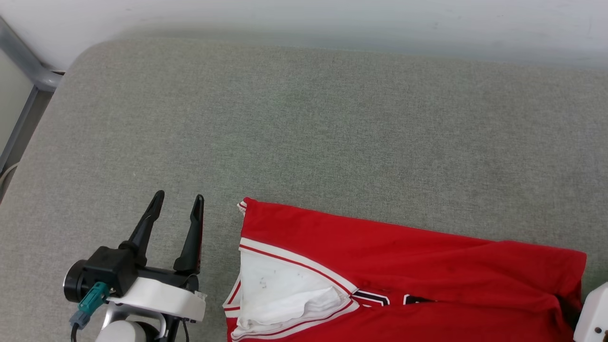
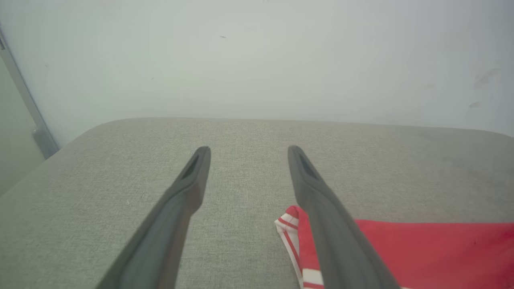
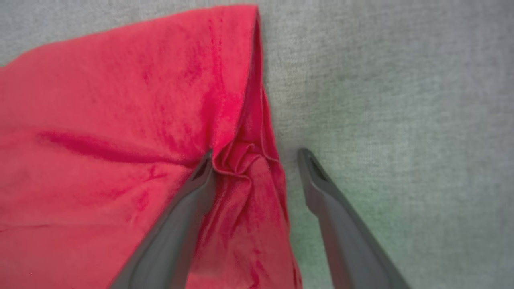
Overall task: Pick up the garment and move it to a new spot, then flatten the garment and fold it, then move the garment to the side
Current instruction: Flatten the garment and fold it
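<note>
The garment [image 1: 408, 266], a red shirt with a white panel and striped trim, lies folded on the grey cushion [image 1: 304, 133] at the lower right of the head view. My left gripper [image 1: 179, 198] stands open just left of the shirt's left corner, nothing between its fingers. In the left wrist view that gripper [image 2: 245, 150] hovers over bare cushion, with the garment's striped corner [image 2: 293, 228] beside its right finger. In the right wrist view my right gripper [image 3: 257, 154] is open at the garment's right edge [image 3: 120, 120]; a bunched fold of red cloth sits between the fingers.
A pale wall [image 1: 332, 19] runs along the cushion's far edge. A grey metal frame [image 1: 23, 71] stands past the cushion's left edge. A white part of my right arm [image 1: 593, 313] shows at the lower right corner. Bare cushion stretches beyond the garment.
</note>
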{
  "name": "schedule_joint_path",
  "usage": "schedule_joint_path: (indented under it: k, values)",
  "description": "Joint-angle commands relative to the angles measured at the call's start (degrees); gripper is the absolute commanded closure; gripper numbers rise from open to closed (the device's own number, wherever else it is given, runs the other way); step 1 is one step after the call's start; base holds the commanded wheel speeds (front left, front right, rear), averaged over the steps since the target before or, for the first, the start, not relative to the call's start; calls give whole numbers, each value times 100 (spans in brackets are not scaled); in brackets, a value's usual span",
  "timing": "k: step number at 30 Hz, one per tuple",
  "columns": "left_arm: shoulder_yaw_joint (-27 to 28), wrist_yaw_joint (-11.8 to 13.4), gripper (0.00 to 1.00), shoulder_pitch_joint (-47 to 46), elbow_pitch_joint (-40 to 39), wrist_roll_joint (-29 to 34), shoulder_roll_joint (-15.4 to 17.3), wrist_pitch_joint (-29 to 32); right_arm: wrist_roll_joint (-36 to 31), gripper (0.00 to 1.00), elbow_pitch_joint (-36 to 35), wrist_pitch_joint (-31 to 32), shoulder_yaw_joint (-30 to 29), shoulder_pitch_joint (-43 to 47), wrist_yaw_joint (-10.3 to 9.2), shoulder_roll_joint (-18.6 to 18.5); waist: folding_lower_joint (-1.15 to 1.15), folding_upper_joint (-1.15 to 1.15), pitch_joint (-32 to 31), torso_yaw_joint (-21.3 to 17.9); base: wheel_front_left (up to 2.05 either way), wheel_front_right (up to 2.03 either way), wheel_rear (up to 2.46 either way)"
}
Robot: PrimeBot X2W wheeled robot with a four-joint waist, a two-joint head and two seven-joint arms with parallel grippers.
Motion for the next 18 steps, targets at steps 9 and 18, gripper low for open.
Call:
schedule_joint_path:
  k: [9,18]
  values:
    - [204,-215,0,-10,209,214,-204,-20,327,100,503,-271,576,-62,47,338,0,1,-138,-26,0,0,0]
    - [310,-311,0,150,308,302,-285,-20,192,100,531,-770,420,-44,7,-27,0,1,-399,-86,0,0,0]
